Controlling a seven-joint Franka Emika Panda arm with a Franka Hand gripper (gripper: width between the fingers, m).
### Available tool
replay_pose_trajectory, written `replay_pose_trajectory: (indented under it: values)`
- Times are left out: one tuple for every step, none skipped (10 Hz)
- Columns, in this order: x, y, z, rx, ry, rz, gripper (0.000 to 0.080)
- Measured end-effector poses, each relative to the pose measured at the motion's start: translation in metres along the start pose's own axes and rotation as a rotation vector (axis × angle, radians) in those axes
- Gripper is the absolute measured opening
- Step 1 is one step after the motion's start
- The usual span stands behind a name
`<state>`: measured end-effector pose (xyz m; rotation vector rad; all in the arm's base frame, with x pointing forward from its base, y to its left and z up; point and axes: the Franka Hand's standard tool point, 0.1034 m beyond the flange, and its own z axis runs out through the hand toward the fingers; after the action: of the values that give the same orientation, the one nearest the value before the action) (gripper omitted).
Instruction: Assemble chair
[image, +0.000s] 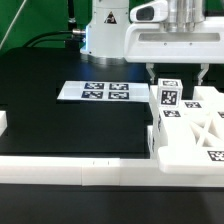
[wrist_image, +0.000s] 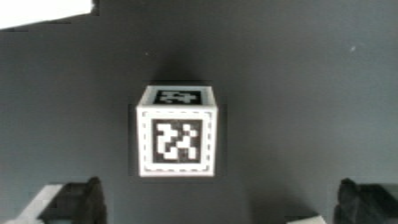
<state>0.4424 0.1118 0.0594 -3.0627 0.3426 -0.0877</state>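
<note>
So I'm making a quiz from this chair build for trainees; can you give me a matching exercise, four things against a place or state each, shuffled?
Things:
1. marker board
2. hand
3. tagged block
4. X-braced frame

Places or states:
A. open, holding nothing
B. standing upright directly under the hand
C. lying flat on the black table, toward the exterior view's left
D. at the exterior view's right edge, in front of the upright block

Pairs: 1-C, 2-A, 3-B, 4-D
</note>
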Motion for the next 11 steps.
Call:
replay_pose_trajectory:
  values:
    - [0.000, 0.000, 0.001, -0.001, -0.002, 0.000, 0.0649]
    - [-0.001, 0.001, 0.002, -0.003, -0.003, 0.000, 0.0649]
    - [0.001, 0.007, 0.008, -0.009, 0.007, -0.012, 0.0649]
    - [-0.001, 0.010, 0.020, -0.022, 0.014, -0.014, 0.0649]
    - [0.000, 0.014, 0.029, -0.031, 0.020, -0.028, 0.0649]
    - [0.004, 0.018, 0.037, -0.039, 0.033, -0.048, 0.0649]
    - [0.005, 0.020, 0.042, -0.044, 0.033, -0.048, 0.0649]
    - [0.004, 0.022, 0.046, -0.048, 0.028, -0.048, 0.0649]
    - [0.003, 0.022, 0.046, -0.049, 0.028, -0.049, 0.0649]
    - [0.002, 0.022, 0.048, -0.051, 0.029, -0.049, 0.0649]
    - [0.000, 0.021, 0.049, -0.052, 0.026, -0.038, 0.0615]
